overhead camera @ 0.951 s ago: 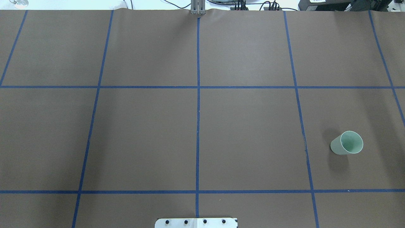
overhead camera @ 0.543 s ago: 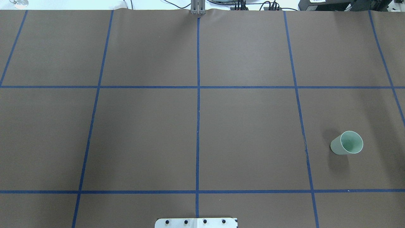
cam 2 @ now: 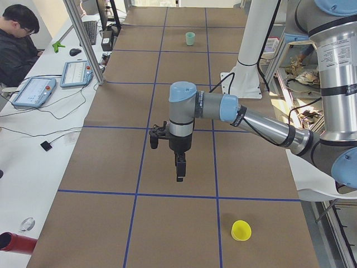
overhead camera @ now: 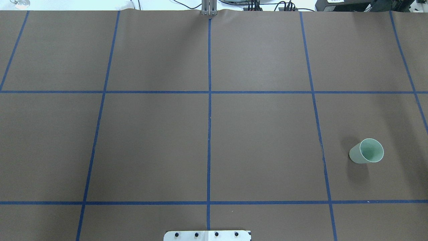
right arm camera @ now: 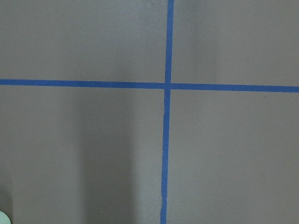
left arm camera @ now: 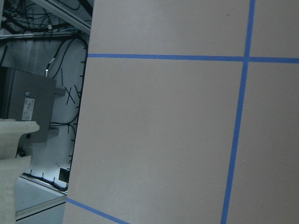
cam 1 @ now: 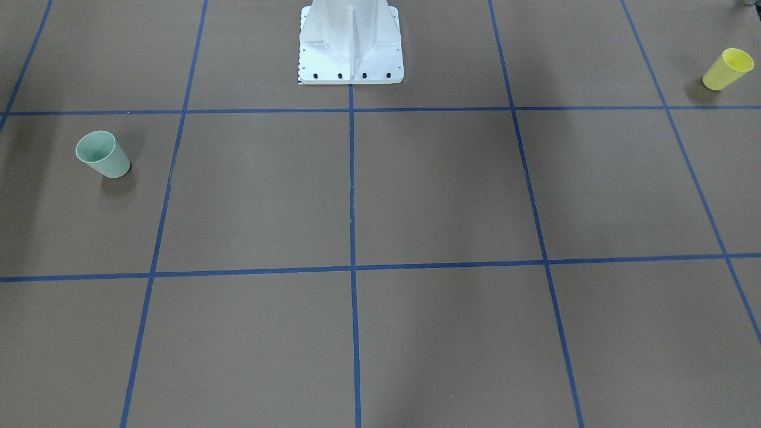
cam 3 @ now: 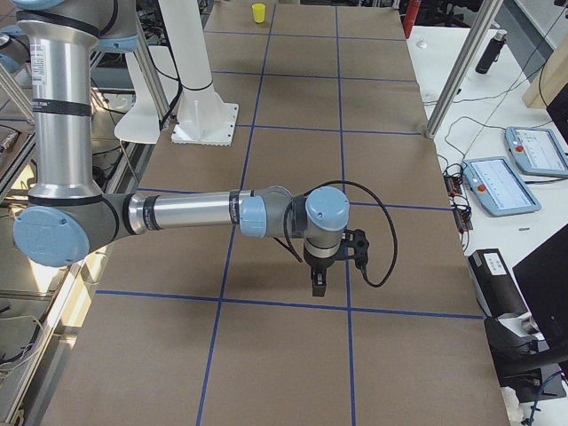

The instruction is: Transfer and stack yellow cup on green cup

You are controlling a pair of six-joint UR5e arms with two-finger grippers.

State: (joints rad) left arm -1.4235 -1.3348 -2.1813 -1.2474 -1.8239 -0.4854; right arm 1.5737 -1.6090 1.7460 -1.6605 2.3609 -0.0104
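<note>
While yellow cup [cam 1: 726, 70] stands at 2 o'clock (front view), green cup [cam 1: 104, 156] is at 9. L gripper [cam 2: 181, 175], R gripper [cam 3: 318, 287]: can't tell if spread or pressed together

Lit evenly and brightly from overhead. Soft short shadows beside green cup [cam 1: 102, 154] and yellow cup [cam 1: 726, 70]; broad faint dark bands across table [cam 1: 440, 196]. Sharp in exterior views, slightly soft in wrist views.

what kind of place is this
Most likely a robotics lab: a robot arm over a table gridded with blue tape, and an operator beside teach pendants.
</note>
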